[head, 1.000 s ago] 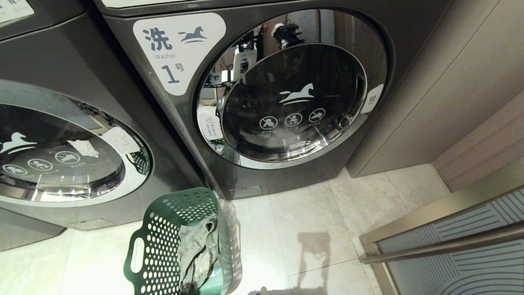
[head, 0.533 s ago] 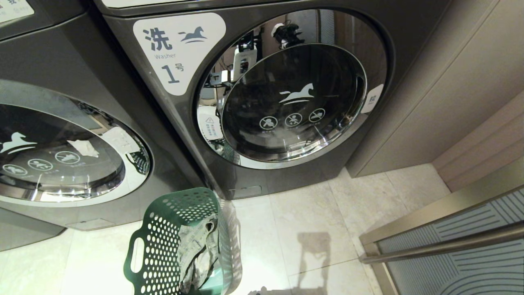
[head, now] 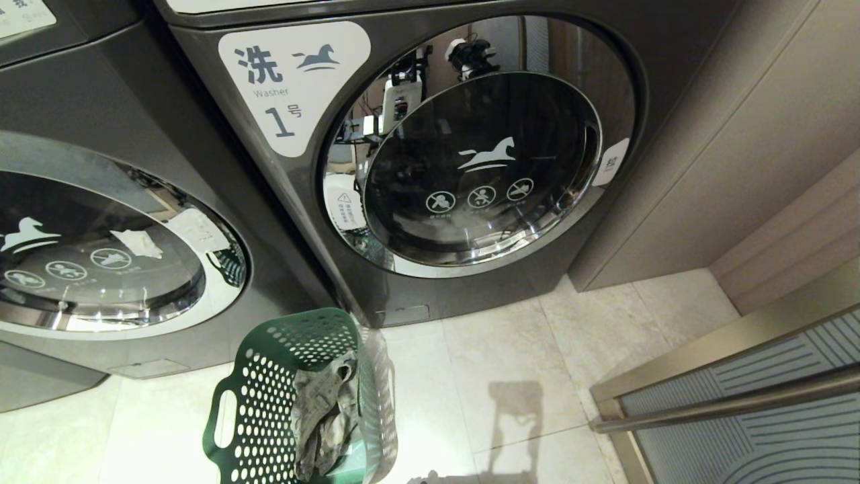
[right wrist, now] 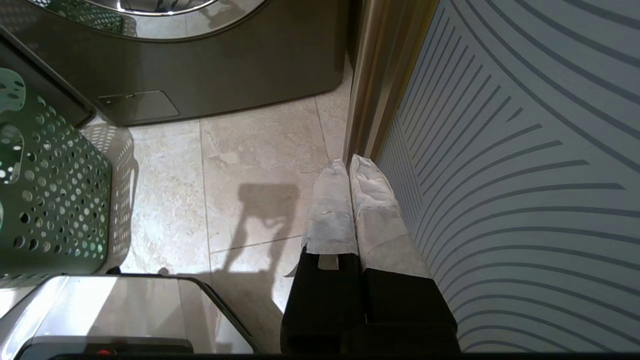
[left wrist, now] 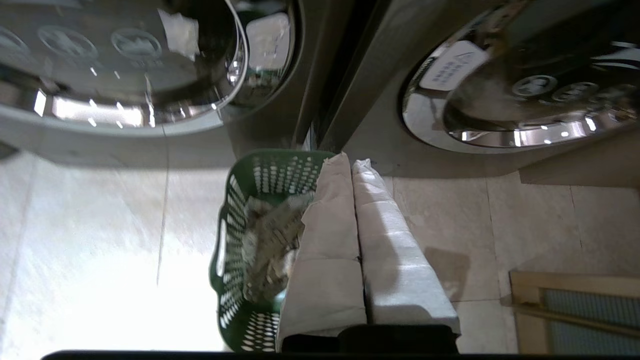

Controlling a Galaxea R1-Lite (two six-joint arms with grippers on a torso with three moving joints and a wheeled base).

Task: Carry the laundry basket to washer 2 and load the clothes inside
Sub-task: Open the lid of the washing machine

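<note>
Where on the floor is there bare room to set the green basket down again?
Bare tile lies right of the laundry basket, bordered by the washer marked 1 behind and the striped panel on the right. More bare tile lies left of the basket. The basket itself sits tight at the gap between the washers.

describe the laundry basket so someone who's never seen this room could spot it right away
Two dark grey front-load washers stand side by side; the right one bears a white label reading 1. On the pale tiled floor before the gap between them stands the laundry basket. It is the only green thing there, its walls perforated, with crumpled grey-beige clothes inside.
</note>
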